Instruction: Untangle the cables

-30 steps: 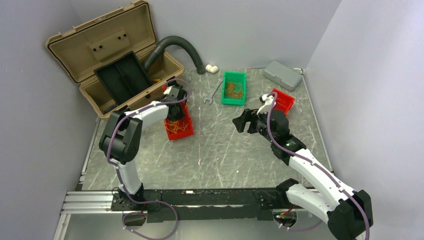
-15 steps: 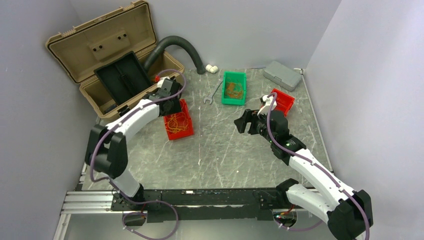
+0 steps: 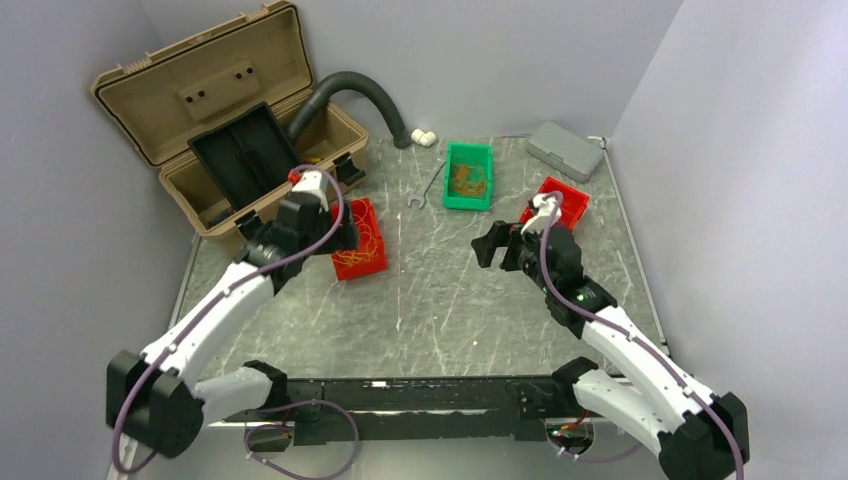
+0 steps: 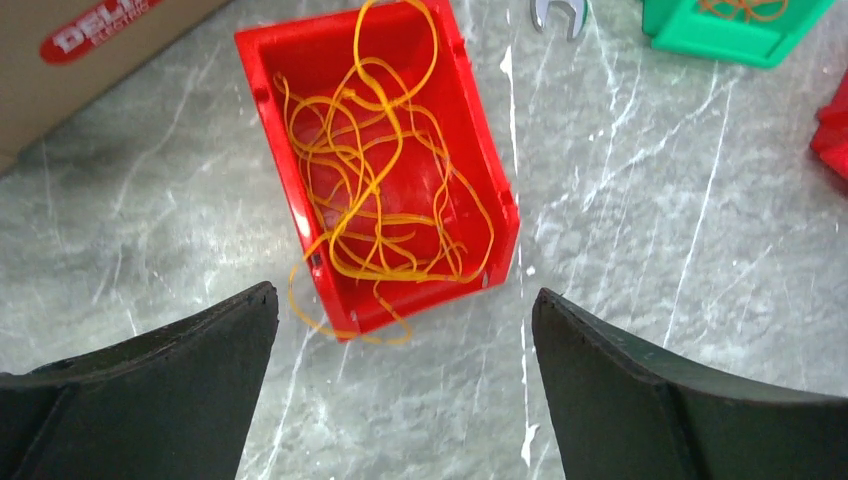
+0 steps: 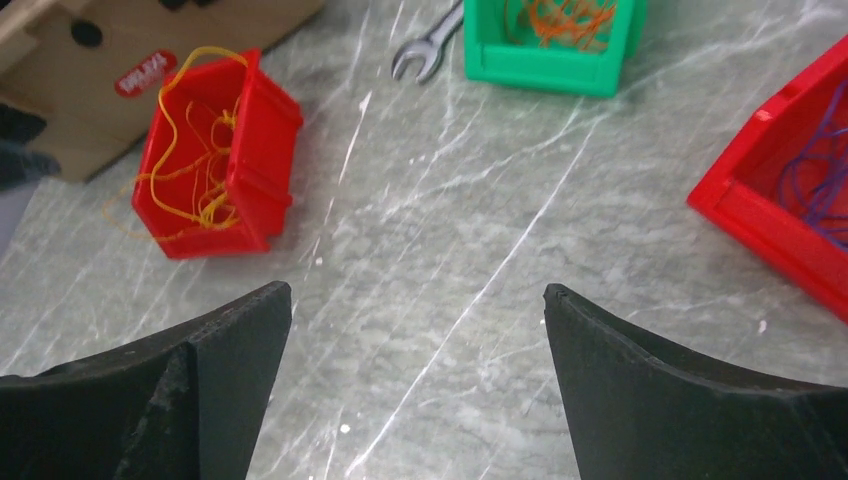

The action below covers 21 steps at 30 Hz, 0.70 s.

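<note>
Jaws spread wide and holding nothing, the left gripper (image 4: 405,295) hangs over a red bin (image 4: 440,297) on the grey marbled table (image 3: 440,300). The cables (image 4: 380,200), a loose tangle of thin orange-yellow strands, lie inside this bin, with a few loops spilling over its near corner onto the table. The right gripper (image 5: 417,290), its jaws equally wide and also holding nothing, hovers over bare table near the middle, well apart from the tangle. Beyond it a green bin (image 5: 540,70) holds a small clump of orange wires (image 5: 570,15), and a steel wrench (image 5: 425,50) lies just beside that bin on its left. To the right gripper's right stands a second red bin (image 5: 760,190), with thin purple strands (image 5: 820,170) inside. At the table's far left an open tan toolbox (image 3: 200,100) sits close behind the first red bin, a dark corrugated hose (image 3: 350,85) curving up out of it, while a closed grey case (image 3: 565,150) rests in the far right corner
</note>
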Each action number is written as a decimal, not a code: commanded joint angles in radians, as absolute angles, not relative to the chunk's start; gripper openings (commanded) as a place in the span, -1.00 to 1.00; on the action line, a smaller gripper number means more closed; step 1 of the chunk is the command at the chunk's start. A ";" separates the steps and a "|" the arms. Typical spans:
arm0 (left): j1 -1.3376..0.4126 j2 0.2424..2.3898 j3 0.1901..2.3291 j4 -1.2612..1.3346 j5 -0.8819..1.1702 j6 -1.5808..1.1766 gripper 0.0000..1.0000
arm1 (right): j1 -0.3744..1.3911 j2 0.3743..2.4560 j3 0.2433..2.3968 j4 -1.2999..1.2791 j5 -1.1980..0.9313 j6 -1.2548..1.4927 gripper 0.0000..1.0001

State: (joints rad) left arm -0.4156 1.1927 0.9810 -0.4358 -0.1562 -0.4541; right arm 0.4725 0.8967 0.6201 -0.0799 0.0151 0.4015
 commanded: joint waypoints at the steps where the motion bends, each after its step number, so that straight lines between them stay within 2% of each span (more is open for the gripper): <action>1: -0.412 1.033 0.763 -0.208 -0.104 -0.414 0.99 | 0.470 0.781 0.511 0.090 0.116 0.379 0.99; 4: -0.415 0.910 0.624 -0.090 -0.116 -0.358 0.99 | 0.471 0.703 0.413 0.176 0.146 0.325 1.00; 7: -0.416 0.800 0.509 -0.049 -0.179 -0.329 0.99 | 0.471 0.650 0.388 0.146 0.204 0.320 1.00; 11: -0.416 0.693 0.412 -0.019 -0.152 -0.258 0.99 | 0.471 0.621 0.393 0.068 0.267 0.305 1.00; 15: -0.416 0.586 0.308 0.033 -0.155 -0.256 0.99 | 0.470 0.576 0.327 0.104 0.301 0.250 1.00; 21: -0.415 0.507 0.228 0.069 -0.251 -0.307 0.99 | 0.471 0.578 0.287 0.123 0.302 0.239 1.00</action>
